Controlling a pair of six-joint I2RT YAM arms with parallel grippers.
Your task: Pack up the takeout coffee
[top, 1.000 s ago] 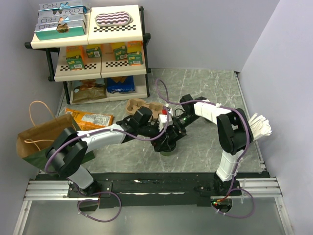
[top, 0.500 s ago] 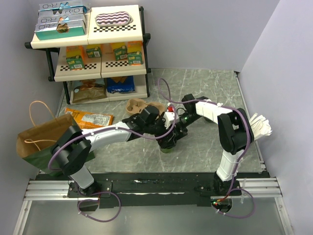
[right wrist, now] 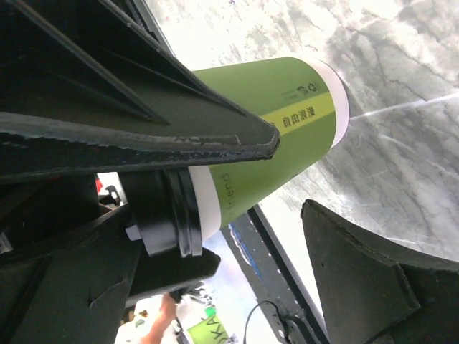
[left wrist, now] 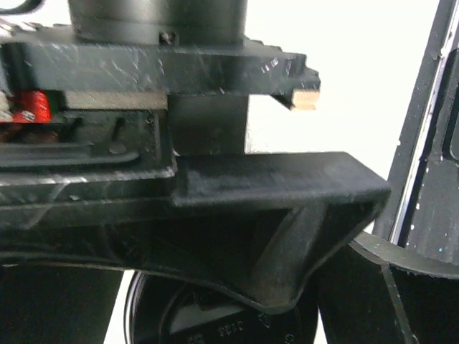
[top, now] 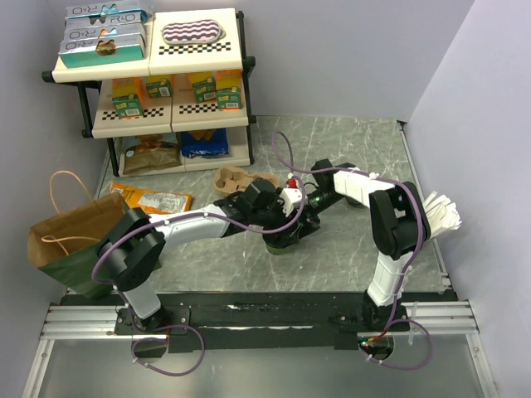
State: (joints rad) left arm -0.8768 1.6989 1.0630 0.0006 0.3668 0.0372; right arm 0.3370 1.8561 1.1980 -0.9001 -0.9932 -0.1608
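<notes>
The takeout coffee, a green paper cup (right wrist: 287,136) with a black lid (right wrist: 166,215) on it, stands on the table mid-way between the arms (top: 285,246). My right gripper (right wrist: 287,215) is open around the cup: the upper finger (right wrist: 179,143) touches its side and the lower finger (right wrist: 358,279) stands apart from it. In the top view the right gripper (top: 301,222) reaches in from the right. My left gripper (top: 279,227) sits on top of the lid, fingers apart. The lid (left wrist: 215,322) shows under its fingers (left wrist: 287,236) in the left wrist view.
A brown pulp cup carrier (top: 239,178) lies just behind the cup. A brown paper bag (top: 70,232) stands at the left, an orange packet (top: 153,201) beside it. A stocked shelf (top: 149,83) is at the back left. White items (top: 440,214) lie at the right edge.
My left arm has reached further right, bringing its gripper over the cup. My right gripper has barely moved. The cup has shifted slightly left and back.
</notes>
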